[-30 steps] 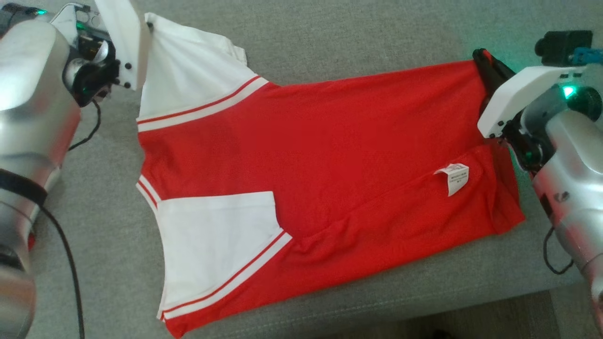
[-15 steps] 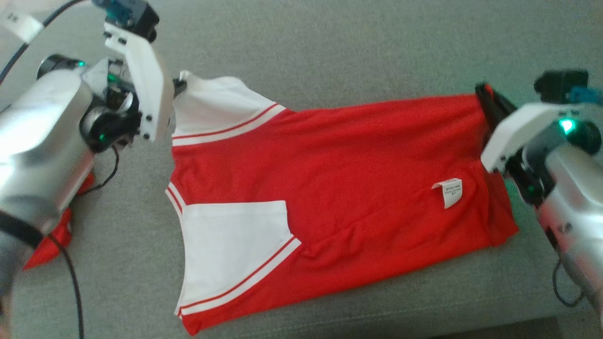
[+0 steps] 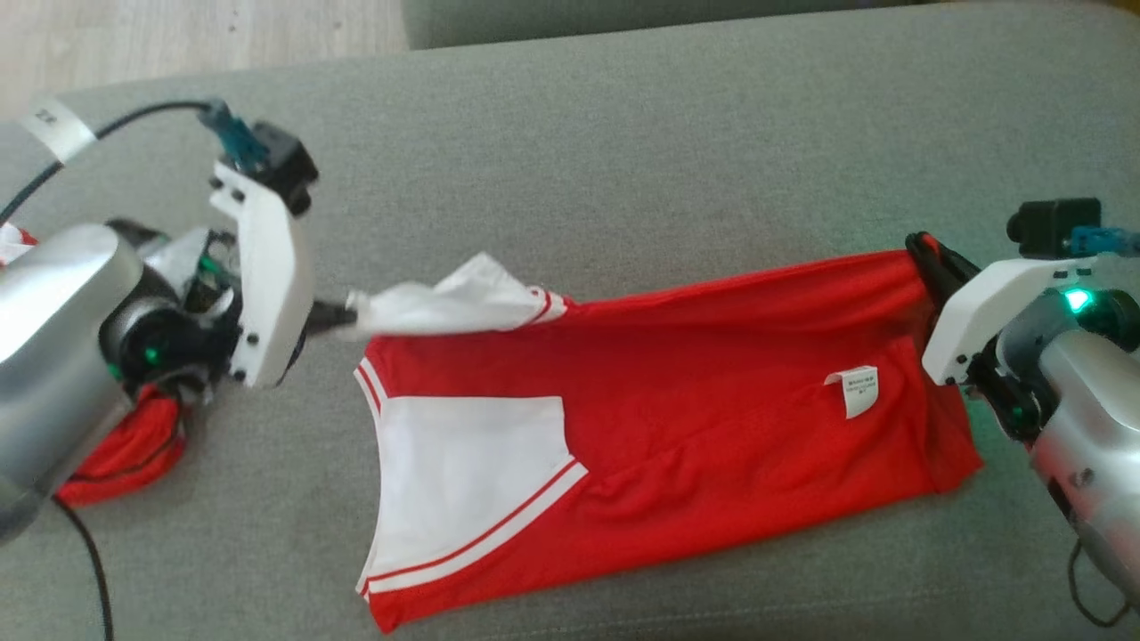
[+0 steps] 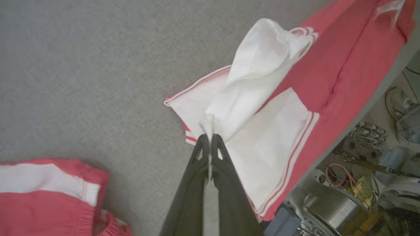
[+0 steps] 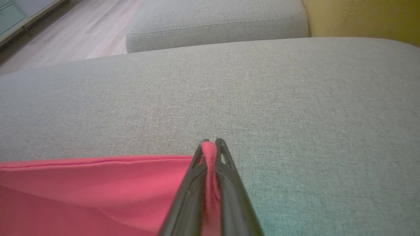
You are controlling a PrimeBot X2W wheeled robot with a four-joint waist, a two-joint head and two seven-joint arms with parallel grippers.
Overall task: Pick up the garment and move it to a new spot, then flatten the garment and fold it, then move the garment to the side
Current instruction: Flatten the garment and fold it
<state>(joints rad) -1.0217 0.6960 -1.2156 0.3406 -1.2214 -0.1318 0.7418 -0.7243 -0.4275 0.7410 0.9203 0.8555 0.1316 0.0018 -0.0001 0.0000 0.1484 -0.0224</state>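
Since a second ago my left claw point(image 3: 349, 313), pinched on the white sleeve point(image 3: 445, 307), has lifted it off the cushion point(image 3: 623, 133), while my right claw point(image 3: 922, 251) clamps the hem point(image 3: 895, 267), and the soft, light garment point(image 3: 712, 374) sagging along the far edge is best held by its corners.

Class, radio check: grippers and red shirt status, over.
Left gripper shut on white sleeve. Right gripper shut on hem. Shirt stretched over grey cushion. Other red garment near left gripper.

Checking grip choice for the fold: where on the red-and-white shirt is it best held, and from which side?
Likely its two far corners, each from the shirt's outer end: the white sleeve tip, pinched by the left tool, and the red hem corner, pinched by the right tool. The shirt lies lengthwise between them, so these thin edges should lift the far side evenly.
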